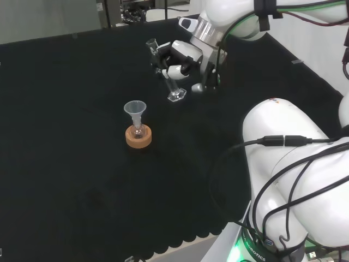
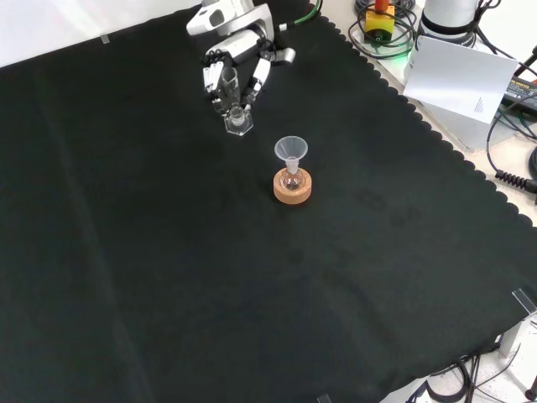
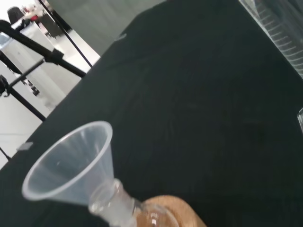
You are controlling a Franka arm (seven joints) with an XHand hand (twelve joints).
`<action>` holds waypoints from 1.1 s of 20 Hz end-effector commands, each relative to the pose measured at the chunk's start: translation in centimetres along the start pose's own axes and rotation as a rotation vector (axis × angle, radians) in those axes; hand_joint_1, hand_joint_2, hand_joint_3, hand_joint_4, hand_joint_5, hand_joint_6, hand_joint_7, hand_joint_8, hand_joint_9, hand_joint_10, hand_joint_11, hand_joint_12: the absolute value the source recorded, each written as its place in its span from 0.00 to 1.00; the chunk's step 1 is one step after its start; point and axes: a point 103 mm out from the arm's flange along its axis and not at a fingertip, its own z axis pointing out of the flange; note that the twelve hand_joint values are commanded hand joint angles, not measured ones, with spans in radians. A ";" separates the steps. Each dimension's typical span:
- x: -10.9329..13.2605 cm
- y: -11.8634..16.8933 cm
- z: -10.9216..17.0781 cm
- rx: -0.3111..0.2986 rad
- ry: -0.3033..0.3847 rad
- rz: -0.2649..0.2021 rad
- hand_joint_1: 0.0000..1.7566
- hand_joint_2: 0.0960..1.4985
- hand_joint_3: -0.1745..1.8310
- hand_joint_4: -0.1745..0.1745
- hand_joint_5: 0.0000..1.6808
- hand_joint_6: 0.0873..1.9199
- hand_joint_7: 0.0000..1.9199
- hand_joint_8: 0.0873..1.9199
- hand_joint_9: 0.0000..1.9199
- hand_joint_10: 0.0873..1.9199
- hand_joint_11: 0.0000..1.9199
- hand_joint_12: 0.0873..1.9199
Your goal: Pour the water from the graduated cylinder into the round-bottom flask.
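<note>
A small round-bottom flask sits in a cork ring near the middle of the cloth, with a clear plastic funnel in its neck. In the front view the flask, the funnel and the cork ring stand below and right of the hand. My hand is curled round a clear graduated cylinder, which tilts slightly; its hexagonal foot is well above the cloth. From the front, the hand holds the cylinder. The wrist view has the funnel close and the cylinder's ribbed wall at a corner.
Black cloth covers the bench. The arm's white links stand at the head view's right. Beyond the cloth's scalloped edge in the front view lie a sheet of paper and cables.
</note>
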 end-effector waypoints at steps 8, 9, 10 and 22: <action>2.1 -7.5 -0.1 0.245 -0.125 0.079 0.77 0.76 0.07 0.14 0.56 0.39 0.47 0.60 0.71 0.09 0.60 0.38; 2.2 -7.6 -0.1 0.261 -0.137 0.079 0.77 0.76 0.07 0.14 0.56 0.39 0.47 0.60 0.71 0.09 0.60 0.38; 2.3 -7.7 0.0 0.283 -0.149 0.079 0.77 0.76 0.07 0.14 0.56 0.39 0.47 0.60 0.71 0.09 0.60 0.38; 3.8 -7.6 1.1 0.550 -0.311 0.061 0.77 0.76 0.07 0.15 0.56 0.39 0.47 0.59 0.71 0.08 0.60 0.37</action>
